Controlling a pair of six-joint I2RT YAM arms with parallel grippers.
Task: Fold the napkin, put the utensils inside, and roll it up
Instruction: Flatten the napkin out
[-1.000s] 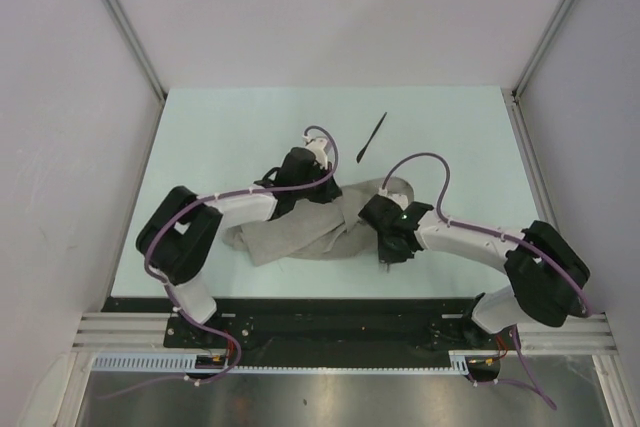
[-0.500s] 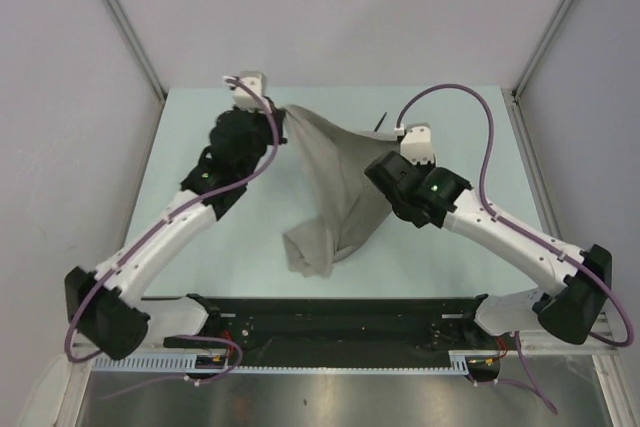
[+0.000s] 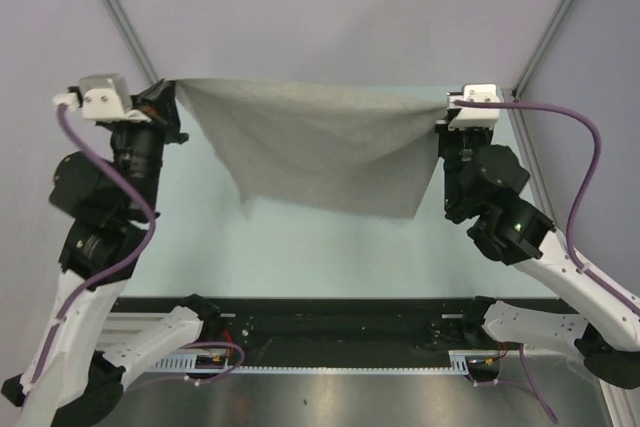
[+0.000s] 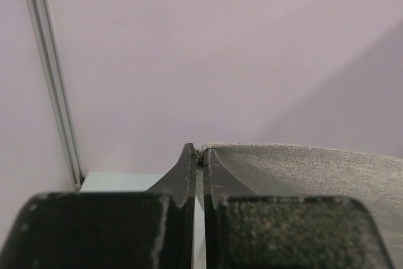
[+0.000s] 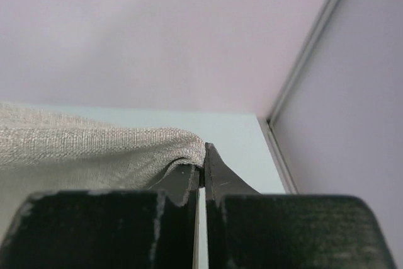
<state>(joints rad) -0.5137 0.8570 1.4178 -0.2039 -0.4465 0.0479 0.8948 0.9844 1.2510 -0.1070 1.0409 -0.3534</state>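
Napkin [image 3: 320,147] taut between left claw [image 3: 172,97], right claw [image 3: 443,117]; hides far table [image 3: 300,247].

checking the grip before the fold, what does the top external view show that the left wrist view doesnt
Only top external: the whole napkin spread in the air between the left gripper and right gripper, hanging over the table. Only left wrist: a close look at the left fingers closed together, with cloth pinched at their tips. Both: the left gripper holding a napkin corner.

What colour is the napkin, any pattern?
Plain grey-beige napkin, no pattern; clearest in the top external view.
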